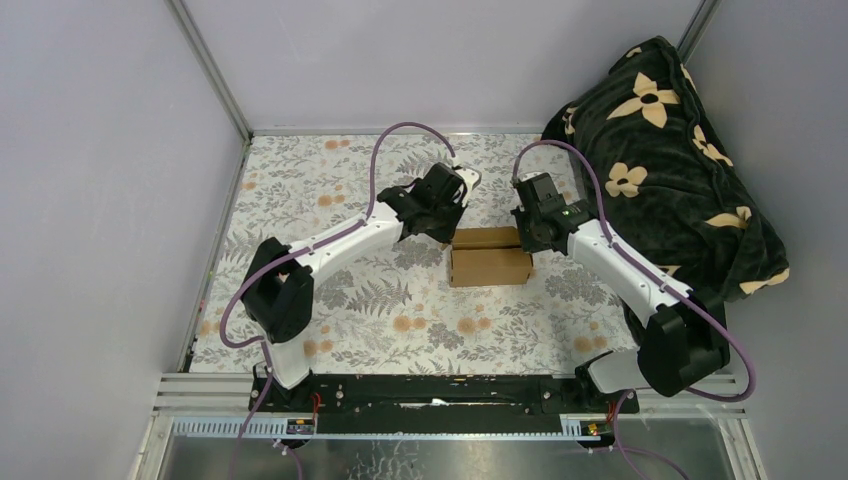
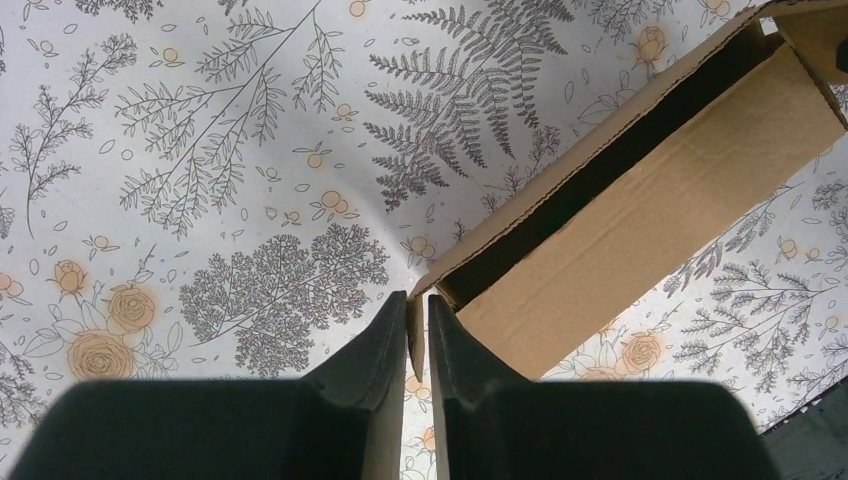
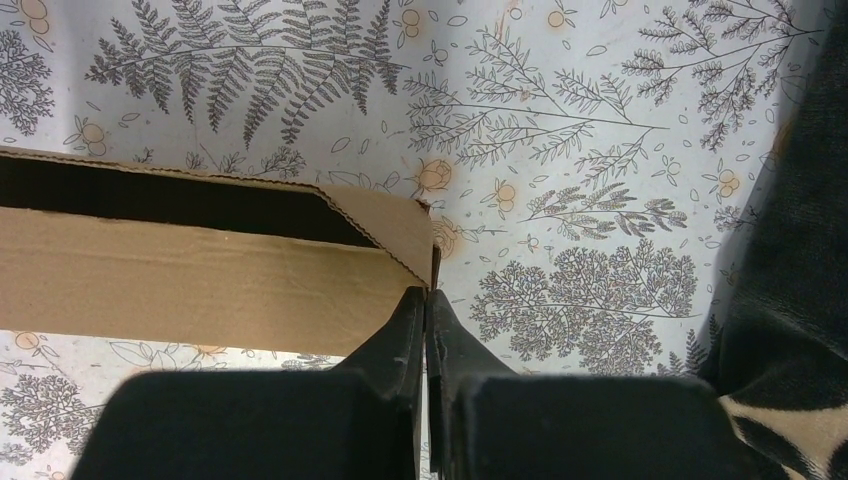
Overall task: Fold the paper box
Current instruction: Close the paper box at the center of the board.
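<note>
The box (image 1: 490, 266) is seen near the middle of the table (image 1: 330, 200), lying lengthwise between the two arms, its long sides running left to right. It is already raised into a rectangular shape. In both wrist views a flat brown panel is shown along the near side, with a second wall with a wavy cut edge behind it. Between them a long dark slot is open, so the top is judged not yet closed (no lid flap can be seen tucked in anywhere).

The left gripper (image 2: 417, 322) is set at the box's left end corner, its fingers drawn narrow with a thin strip of cardboard caught between them. The right gripper (image 3: 428, 305) is closed tight at the right end, just where the end edge of the box comes down to the fingertips. Whether that edge is actually pinched cannot be told.

The task is judged to be well past the flat-sheet stage, perhaps more than half done. What is left, as far as can be shown, is the folding of a top panel across the slot and the tucking of the ends. The blanket (image 1: 670, 150) at the right is well apart from the box.
</note>
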Tool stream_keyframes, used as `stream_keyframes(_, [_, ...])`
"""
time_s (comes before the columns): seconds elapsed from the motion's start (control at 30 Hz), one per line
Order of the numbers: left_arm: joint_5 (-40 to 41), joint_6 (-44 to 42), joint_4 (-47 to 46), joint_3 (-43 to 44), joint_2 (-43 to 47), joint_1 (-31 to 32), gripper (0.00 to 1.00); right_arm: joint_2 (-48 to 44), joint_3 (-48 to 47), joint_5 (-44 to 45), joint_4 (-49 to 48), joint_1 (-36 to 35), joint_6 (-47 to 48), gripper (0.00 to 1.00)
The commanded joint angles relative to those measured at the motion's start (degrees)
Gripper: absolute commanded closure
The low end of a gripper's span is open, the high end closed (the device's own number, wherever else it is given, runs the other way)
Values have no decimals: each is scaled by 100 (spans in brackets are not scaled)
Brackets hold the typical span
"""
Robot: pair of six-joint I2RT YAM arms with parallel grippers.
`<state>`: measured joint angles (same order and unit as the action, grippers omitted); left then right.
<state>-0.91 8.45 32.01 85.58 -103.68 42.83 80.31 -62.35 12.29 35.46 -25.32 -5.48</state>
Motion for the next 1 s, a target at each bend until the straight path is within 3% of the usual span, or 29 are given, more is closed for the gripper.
stream_keyframes(0.0, [70, 182, 183, 255, -65, 56, 82, -199, 82, -167, -145, 45, -64, 100])
stream_keyframes(0.97, [583, 1184, 873, 1129, -723, 685, 82, -315, 330, -256, -306, 47, -387, 100])
